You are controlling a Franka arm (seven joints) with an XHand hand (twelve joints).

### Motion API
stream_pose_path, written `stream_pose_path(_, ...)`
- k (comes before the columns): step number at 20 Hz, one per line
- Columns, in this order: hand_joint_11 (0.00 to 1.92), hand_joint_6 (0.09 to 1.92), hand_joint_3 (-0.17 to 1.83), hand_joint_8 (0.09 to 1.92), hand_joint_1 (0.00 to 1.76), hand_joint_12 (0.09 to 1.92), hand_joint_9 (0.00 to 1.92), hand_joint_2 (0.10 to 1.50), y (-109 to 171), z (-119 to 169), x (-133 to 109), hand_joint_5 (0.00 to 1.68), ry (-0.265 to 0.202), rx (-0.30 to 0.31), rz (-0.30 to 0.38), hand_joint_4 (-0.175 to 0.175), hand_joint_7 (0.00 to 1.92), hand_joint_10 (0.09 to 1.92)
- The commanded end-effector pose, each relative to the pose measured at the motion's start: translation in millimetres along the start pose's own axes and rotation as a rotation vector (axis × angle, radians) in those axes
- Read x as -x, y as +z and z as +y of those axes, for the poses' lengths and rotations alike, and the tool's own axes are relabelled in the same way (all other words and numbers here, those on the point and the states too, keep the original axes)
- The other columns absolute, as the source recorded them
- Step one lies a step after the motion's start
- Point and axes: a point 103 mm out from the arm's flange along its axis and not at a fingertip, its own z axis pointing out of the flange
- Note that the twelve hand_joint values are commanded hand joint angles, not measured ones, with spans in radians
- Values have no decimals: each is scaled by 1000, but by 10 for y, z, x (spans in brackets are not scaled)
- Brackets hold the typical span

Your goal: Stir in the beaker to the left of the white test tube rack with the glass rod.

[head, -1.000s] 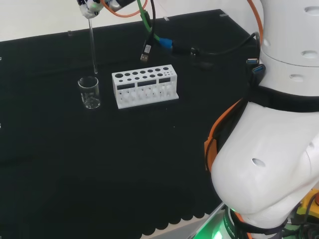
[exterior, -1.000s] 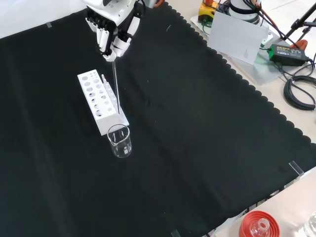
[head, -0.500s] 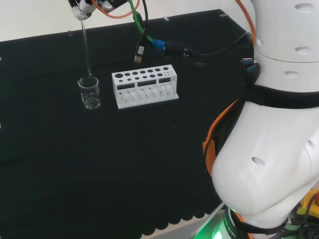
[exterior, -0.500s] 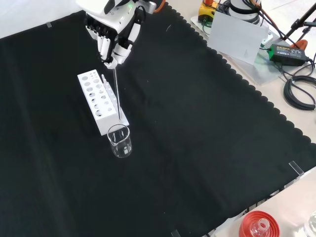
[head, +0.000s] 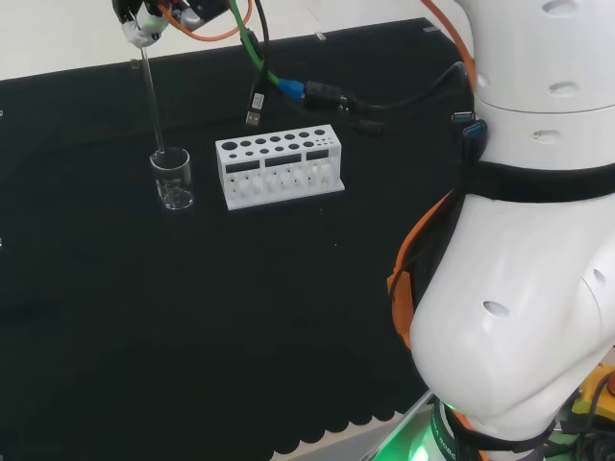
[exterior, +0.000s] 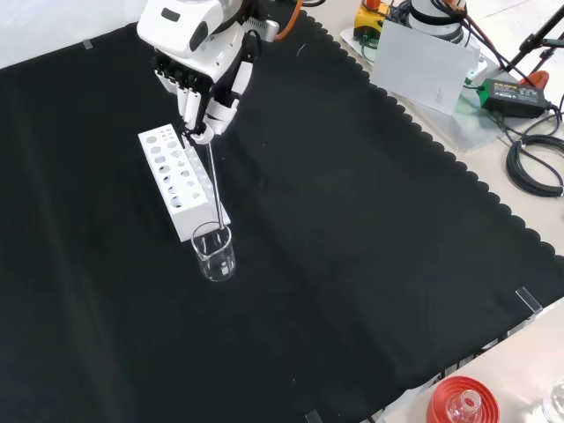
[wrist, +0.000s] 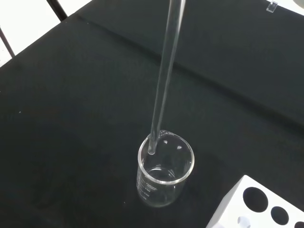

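On the black-clothed tabletop, the small clear beaker stood just left of the white test tube rack in the head view, its mouth open upward. In the front view the same beaker sat at the near end of the rack, just beside it.

The hand hung above the rack in the front view, knuckles toward the camera and fingers curled downward, pinching the top of the glass rod. From that grip the rod ran down, a little tilted, past the rack's side to the beaker's rim. In the head view the hand was at the upper left, above the beaker, and the rod dropped nearly upright from it, its lower end meeting the beaker's mouth.

The wrist view showed the rod slanting down to the beaker, its tip at the rim beside the pouring spout; whether it touched the glass could not be told. A corner of the rack lay near the beaker there.

To the right in the head view, the arm's large white links rose over the tabletop, with orange and green cables trailing from the wrist.
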Motion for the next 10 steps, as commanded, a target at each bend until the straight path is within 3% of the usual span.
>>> stream_pose_path(1, 1703, 779, -175, 822, 1199, 817, 1858, 1124, 53, 49, 41, 1144, -7, -8, 10, -175, 1616, 462)
stream_pose_path(10, 1704, 778, -175, 821, 1199, 818, 1860, 1123, 228, 179, 233, 1144, 2, -36, 34, -175, 1617, 458)
